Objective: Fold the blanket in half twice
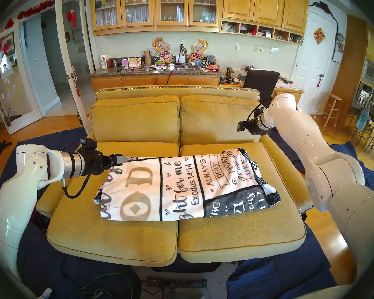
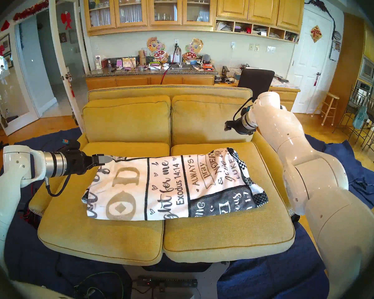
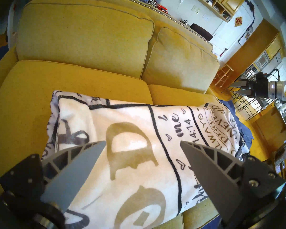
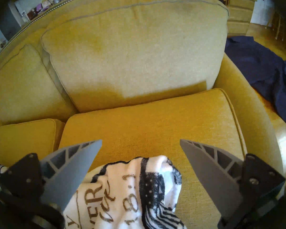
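- Right now my left gripper has its fingers spread with nothing between them, hanging over the blanket's left end.
- My right gripper is likewise spread and empty, above the blanket's far right corner.
- The blanket lies as a folded oblong across both seat cushions of the yellow sofa, its long run going from nine o'clock to three o'clock in the head view.
- It looks like soft, light fleece: I expect it to sag and let its layers slide apart.
- I'd pinch all layers at the two corners of one short end, say the three o'clock end, and carry them over to nine.
- Navy cloths lie on the floor around the sofa.
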Controlling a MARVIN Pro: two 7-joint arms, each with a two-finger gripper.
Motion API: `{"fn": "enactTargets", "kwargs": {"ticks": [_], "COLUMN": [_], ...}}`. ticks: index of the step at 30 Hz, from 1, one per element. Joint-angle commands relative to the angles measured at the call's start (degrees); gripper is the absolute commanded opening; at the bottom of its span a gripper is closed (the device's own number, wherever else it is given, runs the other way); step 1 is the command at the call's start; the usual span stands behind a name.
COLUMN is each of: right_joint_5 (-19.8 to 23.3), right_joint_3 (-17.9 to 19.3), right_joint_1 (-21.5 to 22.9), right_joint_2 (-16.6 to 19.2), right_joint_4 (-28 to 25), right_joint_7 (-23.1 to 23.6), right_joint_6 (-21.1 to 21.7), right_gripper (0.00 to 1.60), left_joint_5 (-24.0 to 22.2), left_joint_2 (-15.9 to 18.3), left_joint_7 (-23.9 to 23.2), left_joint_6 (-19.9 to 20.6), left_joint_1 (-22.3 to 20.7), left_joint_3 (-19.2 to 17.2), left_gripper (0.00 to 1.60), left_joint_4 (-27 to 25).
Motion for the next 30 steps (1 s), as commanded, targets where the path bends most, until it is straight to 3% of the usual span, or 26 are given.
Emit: {"fn": "enactTargets", "kwargs": {"ticks": [1,15,30], "right_joint_5": [-0.55,-1.37,-1.83], "right_joint_3": [-0.29,-1.90,-2.36], "right_joint_1": [-0.55,-2.10,-2.63], "right_joint_2": [3.74,5.98,7.99], "right_joint_4": [-3.29,-8.12,-17.30], "right_joint_7": [0.25,2.31,5.21], "right_joint_6": [-0.17,-0.17,-0.17], "right_gripper": [1.60,1.60,1.60], "left_joint_5": [-0.08,-0.06,-0.06], "left_joint_2": [0.28,0.19,0.22], "left_joint_7": [-0.64,-0.57,-0.57], "left_joint_6": [-0.55,-0.44,-0.48], "left_joint_1": [-0.53,0.21,0.81], "left_joint_3": [-1.20,-0.60,-0.28], "left_gripper": [1.60,1.60,1.60], "left_joint_4": [-0.98,-0.93,-1.05]}}
